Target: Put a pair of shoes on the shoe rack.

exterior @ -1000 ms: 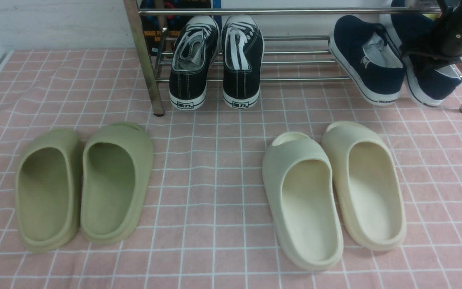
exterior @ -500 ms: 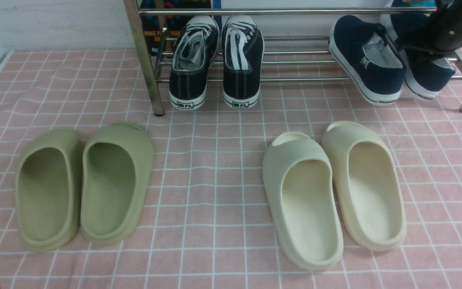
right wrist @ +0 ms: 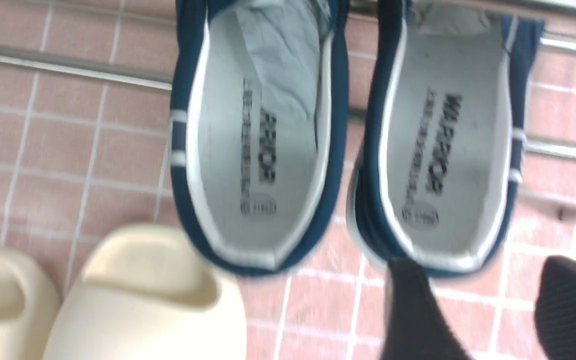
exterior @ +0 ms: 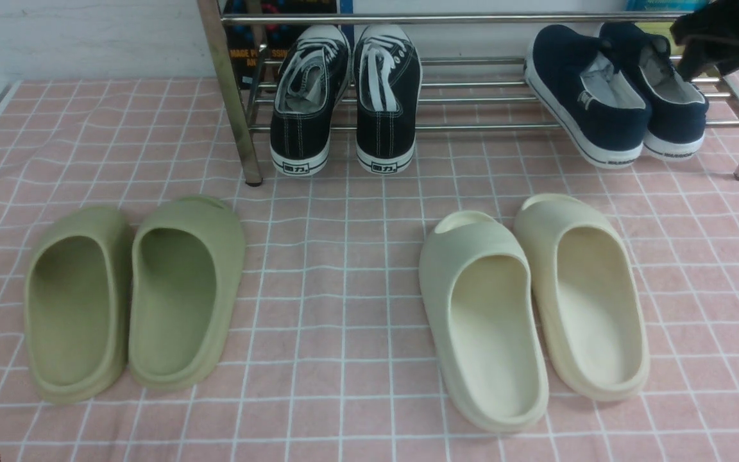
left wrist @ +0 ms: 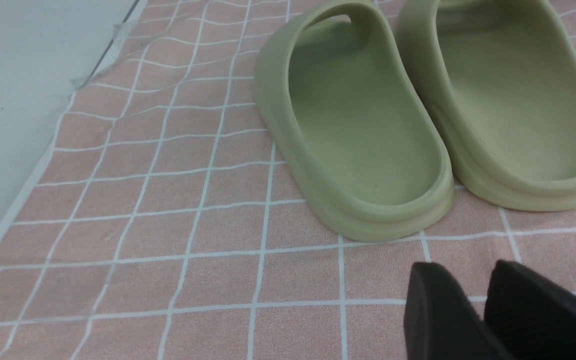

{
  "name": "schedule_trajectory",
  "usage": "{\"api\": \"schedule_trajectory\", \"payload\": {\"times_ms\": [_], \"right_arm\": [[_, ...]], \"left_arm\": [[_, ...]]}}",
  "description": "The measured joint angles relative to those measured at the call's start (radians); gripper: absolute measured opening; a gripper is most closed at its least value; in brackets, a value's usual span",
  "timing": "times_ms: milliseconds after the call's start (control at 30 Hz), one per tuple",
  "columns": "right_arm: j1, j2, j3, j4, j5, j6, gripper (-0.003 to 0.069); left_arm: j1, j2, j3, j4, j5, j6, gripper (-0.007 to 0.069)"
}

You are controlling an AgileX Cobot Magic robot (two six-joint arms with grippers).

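Observation:
Two navy slip-on shoes with white soles rest side by side, heels toward me, on the right end of the chrome shoe rack (exterior: 472,126): the left one (exterior: 584,96) and the right one (exterior: 668,90). Both also show in the right wrist view, the first (right wrist: 258,135) and the second (right wrist: 448,150). My right gripper (right wrist: 483,280) is open and empty, just clear of the right shoe's heel; its arm (exterior: 722,32) hangs at the rack's top right. My left gripper (left wrist: 473,282) is partly open and empty, low over the cloth near the green slides.
Black lace-up sneakers (exterior: 347,96) stand on the rack's left part. Green slides (exterior: 132,298) lie front left and cream slides (exterior: 530,308) front right on the pink checked cloth (exterior: 344,256). The rack's legs (exterior: 231,96) stand at each end. A wall edge runs left.
My right gripper has let go of the right navy shoe and drawn up and to the right. That shoe has shifted back onto the rack beside its mate.

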Motion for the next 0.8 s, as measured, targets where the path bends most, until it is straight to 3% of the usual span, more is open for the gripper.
{"api": "schedule_trajectory", "payload": {"times_ms": [33,200,267,633,800], "right_arm": [[0.000,-0.016,0.020,-0.004,0.000,0.000,0.0291],[0.000,-0.303,0.360,-0.013,0.000,0.001,0.0042],[0.000,-0.403,0.472,0.005,0.000,0.002,-0.0006],[0.000,-1.123,0.999,0.152,-0.078,0.000,-0.0018],[0.000,-1.482,1.223,0.143,-0.167,0.050,-0.0015]], "left_arm": [[0.000,0.000,0.000,0.000,0.000,0.000,0.0185],[0.000,0.000,0.000,0.000,0.000,0.000,0.0192],[0.000,0.000,0.000,0.000,0.000,0.000,0.0195],[0.000,0.000,0.000,0.012,0.000,0.000,0.0199],[0.000,0.000,0.000,0.012,0.000,0.000,0.0199]]}}
